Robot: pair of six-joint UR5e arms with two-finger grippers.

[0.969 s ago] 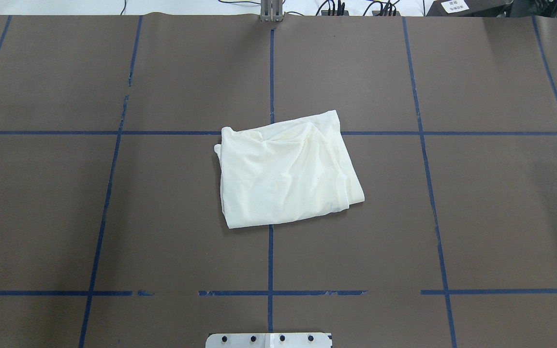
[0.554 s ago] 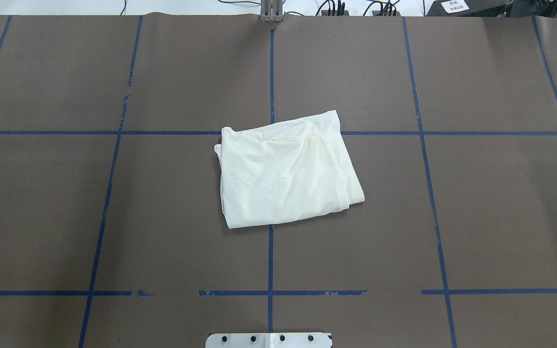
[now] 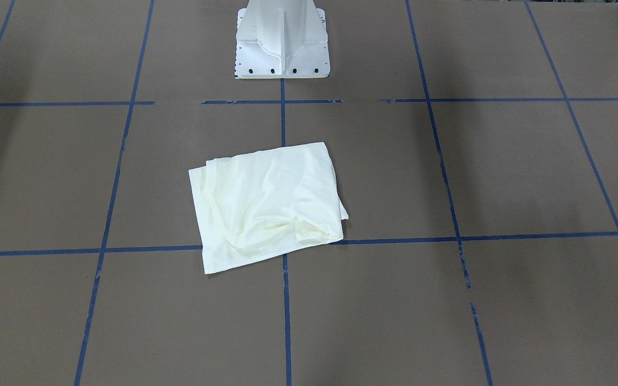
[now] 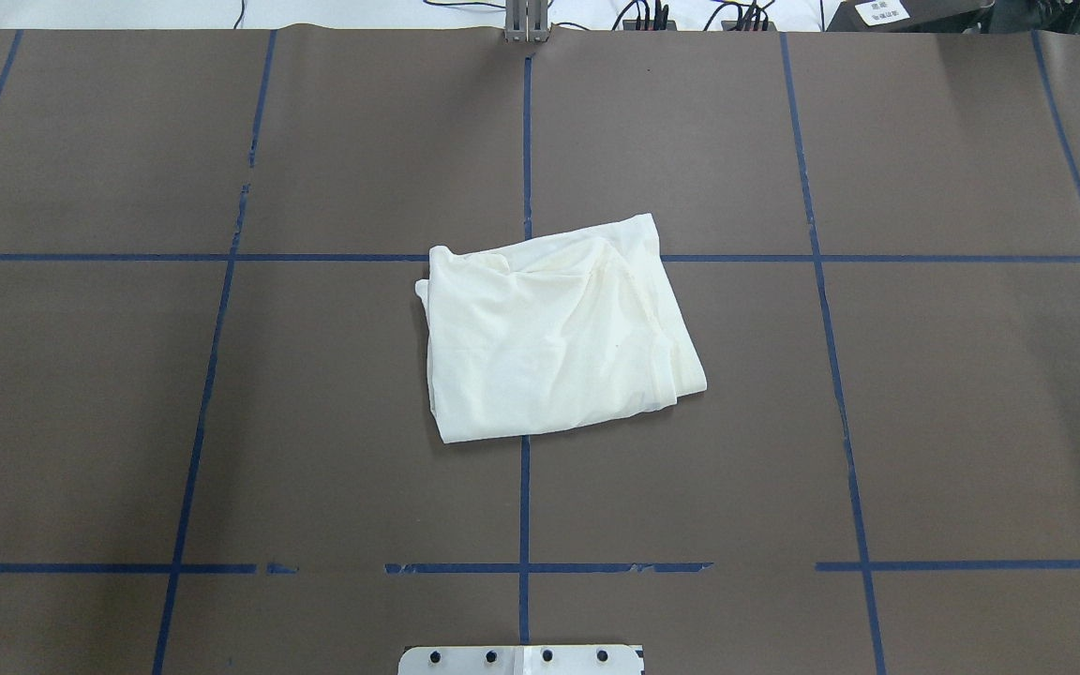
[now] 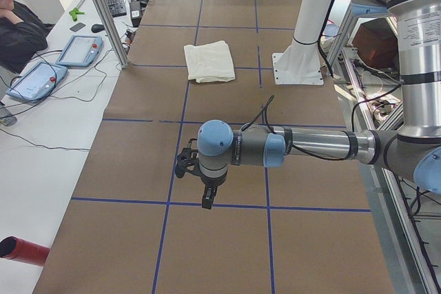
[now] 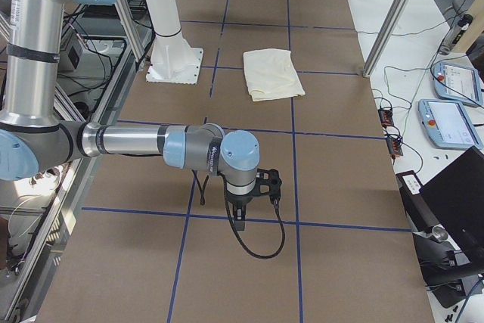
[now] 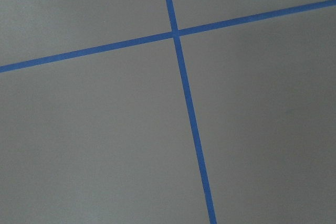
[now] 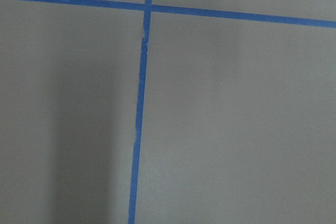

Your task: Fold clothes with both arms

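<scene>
At the middle of the near edge of the table, a white pedestal base with a row of dark bolts along its plate. Out toward the table's left end, the left arm stretched level over the brown top, with the left gripper hanging point-down above a line of blue tape. Toward the right end, the right arm in a mirrored pose, with the right gripper likewise pointing down over a tape line. Both seen only from the side, so cannot tell whether the fingers of either are apart or together. From each wrist camera, only bare brown table and a crossing of tape.

Further in, around the middle of the table, the shirt. Folded to a rough rectangle, plain cream side up, lying flat, a little askew and wrinkled. A doubled edge along the side toward the right end. Laid over the centre tape line and reaching the cross line beyond it, one far corner just past that line. Well apart from both grippers.

At the far edge, a small metal bracket on the centre line and dark cables just beside it. Beyond that edge, on a white bench, two tablets, a keyboard and a seated person in a dark top. A red tube on the same bench, off the table's left end.
</scene>
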